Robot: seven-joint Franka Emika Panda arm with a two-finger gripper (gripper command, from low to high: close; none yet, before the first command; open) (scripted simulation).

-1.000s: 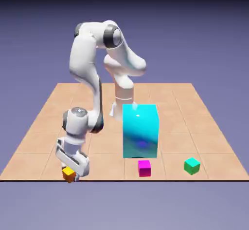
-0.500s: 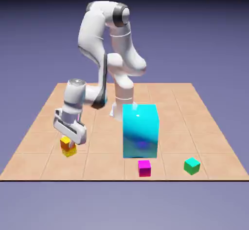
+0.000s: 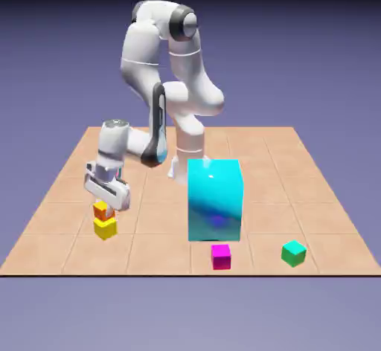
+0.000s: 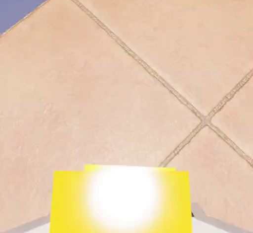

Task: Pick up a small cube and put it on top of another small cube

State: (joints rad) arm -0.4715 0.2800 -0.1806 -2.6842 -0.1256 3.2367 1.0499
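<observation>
Since half a second ago my gripper (image 3: pixel 105 210) is sitting a little higher, and the orange cube (image 3: pixel 101 210) is resting on top of the yellow cube (image 3: pixel 105 227) at the exterior view's left, near the table (image 3: pixel 312 193) front edge. I cannot tell whether my jaws are clamping it or parting. Right of the stack, the cyan block (image 3: pixel 214 199) is standing well apart.

White arm (image 3: pixel 160 59), dark grey joints
</observation>
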